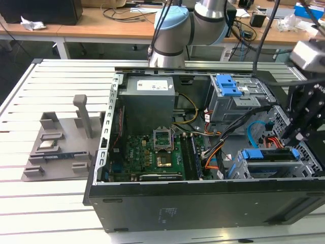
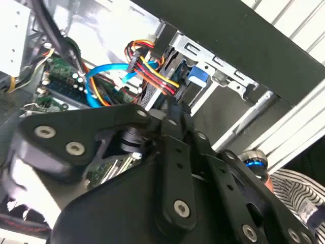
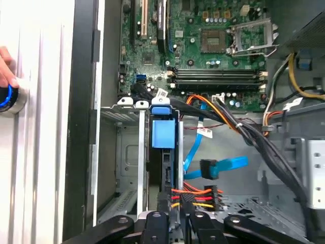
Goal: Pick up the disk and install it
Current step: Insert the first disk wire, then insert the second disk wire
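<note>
Open computer case (image 1: 203, 203) lying on its side on your slatted white table (image 1: 51, 203); the arm (image 1: 177, 30) rises behind it in the exterior view. Item one, the disk (image 1: 269, 155): you find it standing on edge in the grey drive cage (image 1: 304, 168) at the front corner of the case, toward the exterior view's right, its blue carrier frame showing along the top edge. In the first wrist view the disk (image 3: 165, 152) sits in the cage slot with a blue tab at its end and red, orange and black power wires (image 3: 195, 195) crossing just beside its near end. Item two, the gripper (image 1: 294, 137): it hangs over the far right end of that cage, just above the disk's end. In the first wrist view the black fingers (image 3: 155, 226) sit close together just past the disk's near end, with no disk between them. Item three, the motherboard (image 1: 162, 152), green, with an open processor socket, in the middle of the case. Item four, a grey power supply box (image 1: 147, 99) behind it. Item five, a second grey cage with a blue latch (image 1: 227, 85) at the back. Item six, a grey fixture tray (image 1: 56, 147) on the table toward the exterior view's left, right beside the case. Item seven, a person's hand (image 3: 6, 68) on a blue-ringed knob in the first wrist view.
</note>
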{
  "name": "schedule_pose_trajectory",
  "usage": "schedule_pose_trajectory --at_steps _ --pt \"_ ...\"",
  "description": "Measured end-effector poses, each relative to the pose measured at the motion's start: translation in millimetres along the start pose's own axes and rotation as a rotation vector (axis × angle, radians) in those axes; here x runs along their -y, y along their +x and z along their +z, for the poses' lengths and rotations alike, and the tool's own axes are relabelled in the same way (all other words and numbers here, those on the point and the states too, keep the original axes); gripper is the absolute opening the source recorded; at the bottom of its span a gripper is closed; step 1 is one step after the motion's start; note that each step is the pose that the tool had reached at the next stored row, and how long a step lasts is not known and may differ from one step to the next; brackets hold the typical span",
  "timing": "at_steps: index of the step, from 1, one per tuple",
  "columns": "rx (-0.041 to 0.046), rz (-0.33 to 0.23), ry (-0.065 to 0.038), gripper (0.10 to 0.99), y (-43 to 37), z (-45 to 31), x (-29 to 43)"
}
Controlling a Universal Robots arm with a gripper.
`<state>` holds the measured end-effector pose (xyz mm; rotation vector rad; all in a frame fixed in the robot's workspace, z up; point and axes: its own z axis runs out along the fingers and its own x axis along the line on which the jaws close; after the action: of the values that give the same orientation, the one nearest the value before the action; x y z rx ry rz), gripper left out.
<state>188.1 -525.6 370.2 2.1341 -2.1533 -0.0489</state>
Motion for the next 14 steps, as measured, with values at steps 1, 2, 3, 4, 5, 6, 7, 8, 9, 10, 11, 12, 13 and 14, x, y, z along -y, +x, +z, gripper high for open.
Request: schedule_pose_trajectory --at_steps 1,2,3,4,5,6,7,8,9,10,11,12,13,14 --pt "0.0 0.0 0.0 0.161 -1.4 -10.2 -1.1" --pt "0.0 0.0 0.0 0.106 -1.9 -17.7 -1.8" --pt "0.0001 0.0 0.0 0.106 -1.9 -23.6 -2.4" --pt "-0.0001 0.0 0.0 0.106 -1.7 -26.9 -2.7" --pt "0.0001 0.0 0.0 0.106 -1.5 -29.5 -3.0" --pt "0.0002 0.0 0.0 0.106 -1.5 -30.3 -3.1" --pt "0.0001 0.0 0.0 0.106 -1.5 -30.4 -3.1" --pt "0.0001 0.0 0.0 0.106 -1.6 -30.4 -3.1" --pt "0.0001 0.0 0.0 0.106 -1.5 -30.4 -3.1" --pt "0.0001 0.0 0.0 0.106 -1.5 -30.4 -3.1" --pt "0.0001 0.0 0.0 0.106 -1.5 -30.4 -3.1" --pt "0.0002 0.0 0.0 0.106 -1.5 -30.4 -3.1" --pt "0.0002 0.0 0.0 0.106 -1.5 -30.4 -3.1" --pt "0.0002 0.0 0.0 0.106 -1.5 -30.4 -3.1"
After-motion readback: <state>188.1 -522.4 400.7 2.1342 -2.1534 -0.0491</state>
